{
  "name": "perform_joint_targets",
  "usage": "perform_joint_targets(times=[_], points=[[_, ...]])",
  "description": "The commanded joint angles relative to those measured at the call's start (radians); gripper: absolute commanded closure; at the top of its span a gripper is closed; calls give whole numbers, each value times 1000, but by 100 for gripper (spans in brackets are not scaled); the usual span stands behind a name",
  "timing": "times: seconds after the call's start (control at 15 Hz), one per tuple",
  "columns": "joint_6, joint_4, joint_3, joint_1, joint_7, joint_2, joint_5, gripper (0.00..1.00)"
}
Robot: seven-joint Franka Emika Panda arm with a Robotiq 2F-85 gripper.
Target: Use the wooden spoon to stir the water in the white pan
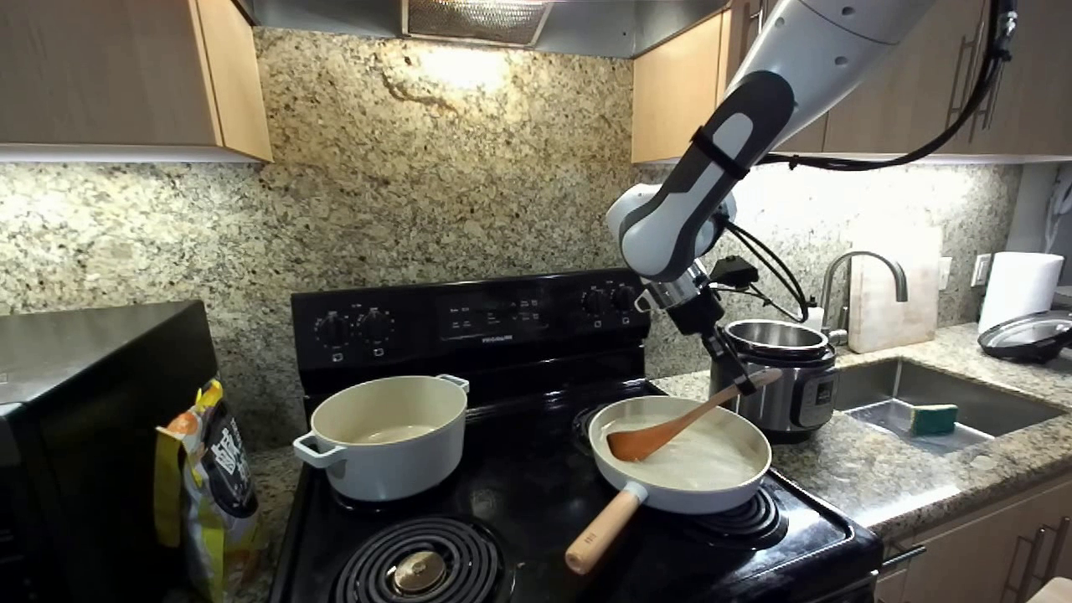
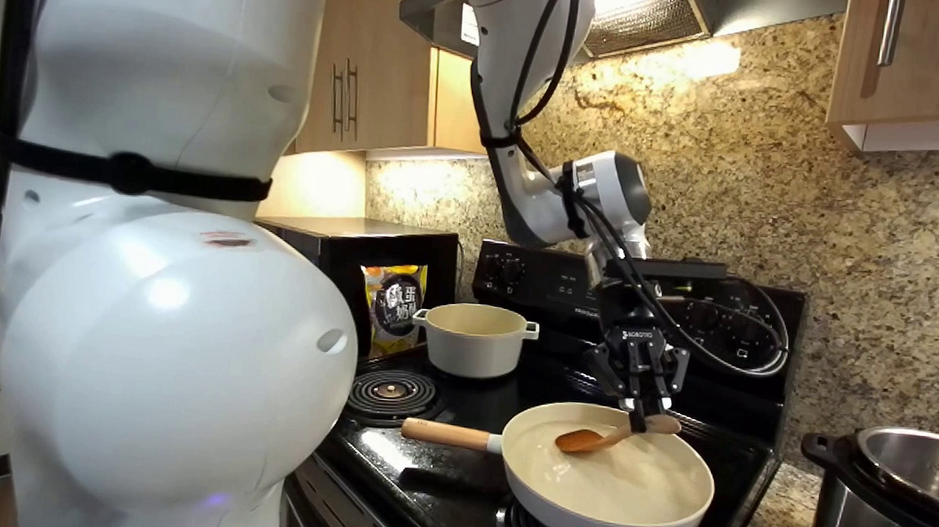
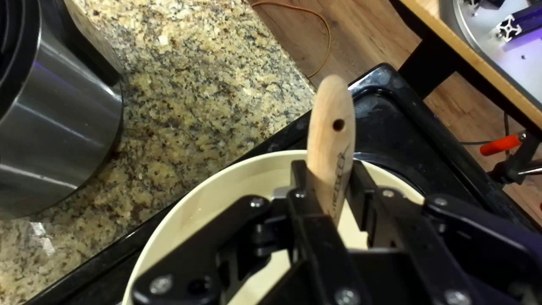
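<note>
My gripper (image 1: 752, 382) is shut on the pale handle of the wooden spoon (image 1: 643, 441), close to the handle's end. In the wrist view the handle (image 3: 332, 140) rises between the two black fingers and points away past their tips. The spoon slants down into the white pan (image 1: 699, 501), its broad orange-brown head low inside, toward the side where the light wooden pan handle (image 1: 605, 529) joins. The water (image 2: 615, 480) shows only as a faint sheen on the pale inside. In an exterior view the gripper (image 2: 646, 417) hangs above the pan. Whether the spoon's head touches the bottom I cannot tell.
A deeper white pot (image 1: 389, 456) with two side handles stands on the stove's far-left burner. A steel electric cooker (image 3: 63, 131) is close beside the pan on the granite counter (image 3: 203, 97). A coil burner (image 1: 419, 574) lies bare at the front left. The backsplash rises behind.
</note>
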Motion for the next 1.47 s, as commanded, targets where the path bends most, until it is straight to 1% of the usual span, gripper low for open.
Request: perform_joint_targets(times=[0.0, 0.4, 0.73, 0.93, 1.13, 1.4], points=[[-9, -86, 10, 6, -35, -47, -40, 92], [-54, -208, -12, -12, -36, -109, -56, 92], [-111, -243, -59, -43, -15, -175, -56, 92], [-159, -219, -88, -63, 16, -187, -52, 92], [-200, -167, -106, -78, 47, -162, -42, 92], [-196, -104, -126, -93, 72, -145, -16, 92]])
